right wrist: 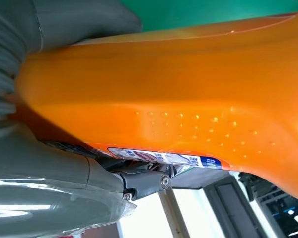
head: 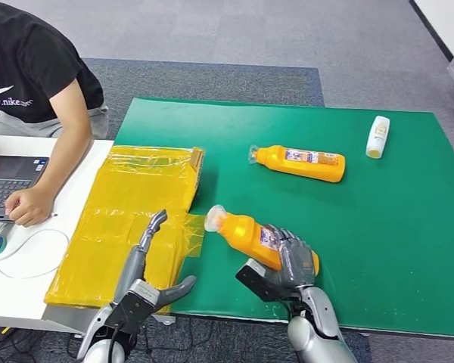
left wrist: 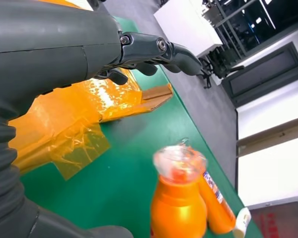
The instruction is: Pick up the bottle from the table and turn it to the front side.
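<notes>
Clutter around the work area first: a second orange bottle lies on its side farther back on the green mat, and a small white bottle lies well to its right near the far edge. Left of the mat, a flat piece of cardboard covered in yellow tape spreads over the mat's edge and onto a white table, where a person in a black shirt rests a hand by a laptop.

Both orange bottles carry a blue-and-white label, its writing too small to read. The shirt shows white lettering that looks like "nike.com".

The task's bottle is near the front of the mat, tilted with its clear cap pointing left, gripped around its base end by the right hand, fingers wrapped over the body and thumb underneath. The left hand hovers over the cardboard's near corner, fingers spread apart, holding nothing.
</notes>
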`<action>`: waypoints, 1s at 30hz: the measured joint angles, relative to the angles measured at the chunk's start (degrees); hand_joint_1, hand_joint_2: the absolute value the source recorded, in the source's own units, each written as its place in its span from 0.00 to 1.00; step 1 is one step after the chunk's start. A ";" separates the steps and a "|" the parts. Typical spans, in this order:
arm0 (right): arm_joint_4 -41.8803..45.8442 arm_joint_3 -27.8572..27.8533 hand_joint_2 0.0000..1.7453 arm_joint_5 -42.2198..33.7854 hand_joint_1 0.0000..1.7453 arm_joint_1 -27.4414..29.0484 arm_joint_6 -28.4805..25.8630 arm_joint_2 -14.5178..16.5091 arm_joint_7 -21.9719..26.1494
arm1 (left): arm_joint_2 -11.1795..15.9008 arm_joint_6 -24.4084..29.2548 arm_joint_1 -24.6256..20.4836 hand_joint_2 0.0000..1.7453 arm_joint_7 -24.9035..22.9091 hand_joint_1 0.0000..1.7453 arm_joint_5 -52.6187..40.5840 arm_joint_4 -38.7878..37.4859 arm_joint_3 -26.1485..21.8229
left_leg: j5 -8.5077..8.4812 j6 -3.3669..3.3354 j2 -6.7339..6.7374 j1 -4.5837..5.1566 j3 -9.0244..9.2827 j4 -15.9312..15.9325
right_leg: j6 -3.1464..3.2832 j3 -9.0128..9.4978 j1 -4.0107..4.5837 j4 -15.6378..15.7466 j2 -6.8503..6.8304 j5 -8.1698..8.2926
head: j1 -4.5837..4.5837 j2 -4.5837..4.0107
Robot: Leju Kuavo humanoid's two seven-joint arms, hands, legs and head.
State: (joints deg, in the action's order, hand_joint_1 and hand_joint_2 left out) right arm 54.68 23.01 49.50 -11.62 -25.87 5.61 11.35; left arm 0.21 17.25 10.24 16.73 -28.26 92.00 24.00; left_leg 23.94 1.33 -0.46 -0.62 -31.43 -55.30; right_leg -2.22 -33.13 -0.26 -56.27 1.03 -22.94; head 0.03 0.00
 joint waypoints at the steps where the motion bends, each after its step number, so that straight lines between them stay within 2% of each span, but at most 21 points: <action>1: 0.49 -0.23 1.00 -1.07 1.00 0.45 -0.56 0.06 0.76 | -0.06 0.25 0.08 1.00 0.09 0.00 0.30 0.03 0.00 | 0.00 0.00 0.00 0.00 -0.03 0.00 | 0.00 -0.03 0.00 0.00 0.00 0.00 | 0.01 0.00; 6: 2.82 -1.57 1.00 -6.56 1.00 2.69 -2.81 0.64 4.15 | -0.44 1.60 0.60 1.00 0.48 0.00 2.08 0.04 -0.23 | 0.00 0.00 -0.01 0.00 -0.26 0.00 | 0.00 -0.24 0.00 -0.01 -0.01 0.00 | 0.00 0.00; 16: 5.45 -2.26 1.00 -12.07 1.00 5.00 -2.95 0.96 8.07 | -1.14 1.78 0.82 1.00 0.64 0.00 7.85 -0.39 -1.01 | 0.00 0.00 -0.01 0.00 -0.54 0.00 | 0.00 -0.53 0.00 -0.01 -0.01 0.00 | 0.00 0.00; 22: 6.07 -1.34 1.00 -14.54 1.00 5.62 -3.00 1.10 9.37 | -1.76 -0.22 0.12 1.00 1.15 0.00 12.62 -1.16 -2.15 | 0.00 0.00 -0.01 0.00 -0.61 0.00 | 0.00 -0.60 0.00 -0.01 0.00 0.00 | 0.00 0.00; 30: 7.97 0.70 1.00 -22.38 1.00 5.89 -0.08 1.13 10.06 | -2.51 -2.87 -1.98 1.00 2.10 0.00 18.05 -2.73 -3.43 | -0.01 0.00 -0.01 0.00 -0.65 0.00 | -0.01 -0.64 0.00 -0.02 -0.01 0.00 | -0.01 0.00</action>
State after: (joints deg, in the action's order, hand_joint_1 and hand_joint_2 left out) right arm 62.65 23.71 27.11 -5.73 -25.95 6.73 21.41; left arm -2.30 14.38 8.26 18.83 -10.21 89.27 20.57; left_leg 23.94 1.33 -0.46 -0.62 -32.08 -55.30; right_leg -2.23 -33.77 -0.26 -56.29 1.03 -22.93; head 0.02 0.00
